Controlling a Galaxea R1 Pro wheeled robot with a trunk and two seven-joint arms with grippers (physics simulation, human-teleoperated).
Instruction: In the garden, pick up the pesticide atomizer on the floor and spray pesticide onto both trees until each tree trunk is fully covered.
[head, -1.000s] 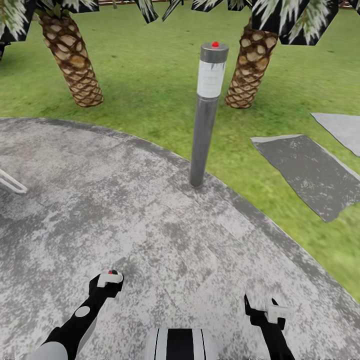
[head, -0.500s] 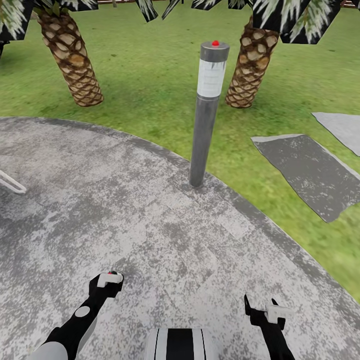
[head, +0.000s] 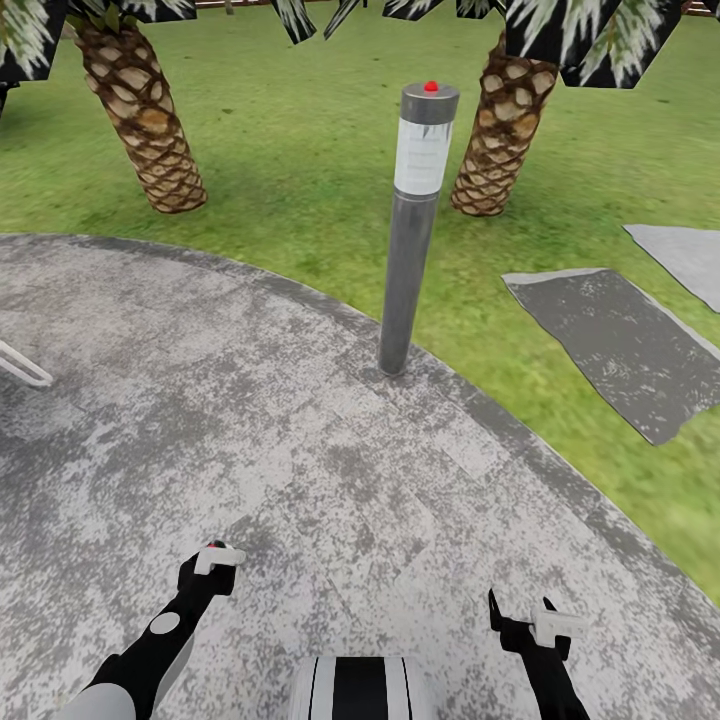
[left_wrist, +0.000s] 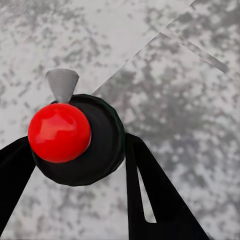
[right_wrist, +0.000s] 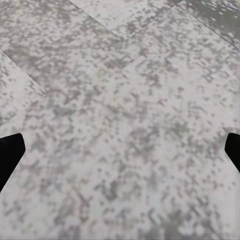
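Observation:
My left gripper (head: 208, 568) is low at the left over the grey paving, shut on the pesticide atomizer (head: 219, 556), a small black piece with a red dot. In the left wrist view the atomizer (left_wrist: 75, 140) is a black round body with a red ball and a grey nozzle, held between the two black fingers (left_wrist: 150, 195). My right gripper (head: 520, 612) hangs low at the right, open, its fingertips wide apart over bare paving (right_wrist: 120, 125). The green floor (head: 300, 150) lies beyond the paving. The two trees and their trunks are in view.
A grey bollard lamp (head: 410, 230) stands at the paving's curved edge straight ahead. Two scaly-trunked palms (head: 145, 120) (head: 500, 130) rise from the grass behind it. Grey stone slabs (head: 620, 345) (head: 690, 255) lie in the lawn at the right. A thin white bar (head: 20, 365) pokes in at the left.
My left gripper has closed on the atomizer. Everything else stands as before.

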